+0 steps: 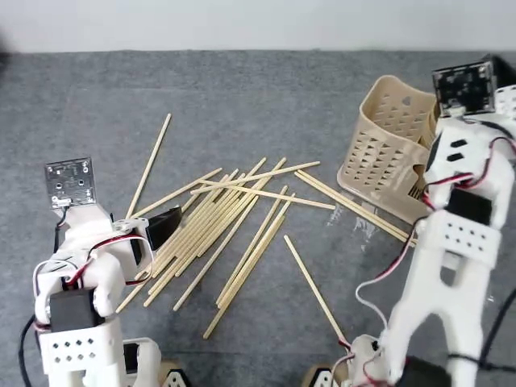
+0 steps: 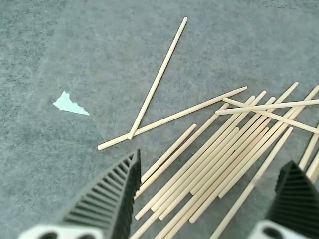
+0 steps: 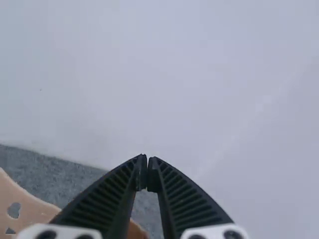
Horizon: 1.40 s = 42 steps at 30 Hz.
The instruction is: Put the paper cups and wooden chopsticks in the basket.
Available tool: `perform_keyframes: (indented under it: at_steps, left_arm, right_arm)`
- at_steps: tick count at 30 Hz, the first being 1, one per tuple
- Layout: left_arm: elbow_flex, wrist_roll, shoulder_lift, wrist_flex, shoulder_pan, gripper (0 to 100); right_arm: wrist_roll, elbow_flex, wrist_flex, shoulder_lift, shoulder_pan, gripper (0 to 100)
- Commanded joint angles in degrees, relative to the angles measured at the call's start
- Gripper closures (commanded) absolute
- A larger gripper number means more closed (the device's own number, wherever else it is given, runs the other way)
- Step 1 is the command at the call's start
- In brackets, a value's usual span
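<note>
While my left jaws are hanging wide open and empty over the end of the chopsticks (image 1: 234,218) farthest from the basket (image 1: 387,137), my right jaws are sitting shut on nothing, up just above the basket and pointing at the wall behind it. The chopsticks are lying loose on the grey worktop (image 1: 242,89). They are fanning out from the basket's foot, where a few seem to be touching it, to a dense, nearly parallel bundle well away from it. One stray is lying alone to the side of that bundle, toward my right arm. The basket itself is looking tilted.

I am judging these sticks to be light, stiff and thin, round enough to roll and smooth enough to slip if I am pinching only a tip. I am reckoning the best hold is across the middle of a stick, jaws square to its length, so it is balancing rather than swinging. The packed bundle is inviting a grab of several at once, though crossed ones may be levering out.
</note>
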Motion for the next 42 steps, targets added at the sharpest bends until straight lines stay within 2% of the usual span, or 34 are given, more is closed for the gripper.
perform_keyframes:
  at_steps: [1, 5, 13, 23, 28, 35, 42]
  left_arm:
    - [-0.48, -0.26, -0.79, 0.09, -0.18, 60]
    - [-0.48, -0.26, -0.79, 0.09, -0.18, 60]
    - [-0.48, -0.26, -0.79, 0.00, -0.18, 60]
    - [-0.48, -0.26, -0.79, 0.00, -0.09, 60]
    - [-0.48, -0.26, -0.79, -0.09, -0.18, 60]
    - [-0.48, -0.26, -0.79, 0.09, -0.18, 60]
    - [-0.48, -0.26, -0.79, 0.09, -0.18, 60]
  right_arm:
    - [-0.70, -0.35, -1.19, 5.93, 1.89, 96.8]
    - [-0.35, 3.16, -1.01, 11.74, 2.95, 96.9]
    - [-0.53, 7.91, -1.01, 10.68, 2.77, 96.9]
    - [-0.88, 8.00, -0.04, -3.91, 0.66, 96.9]
    - [-6.59, 7.65, 7.52, -12.97, -1.10, 96.9]
    - [-7.30, 8.00, 20.70, -23.96, -7.69, 96.9]
    - [-7.30, 9.49, 44.97, -32.66, -24.57, 96.9]
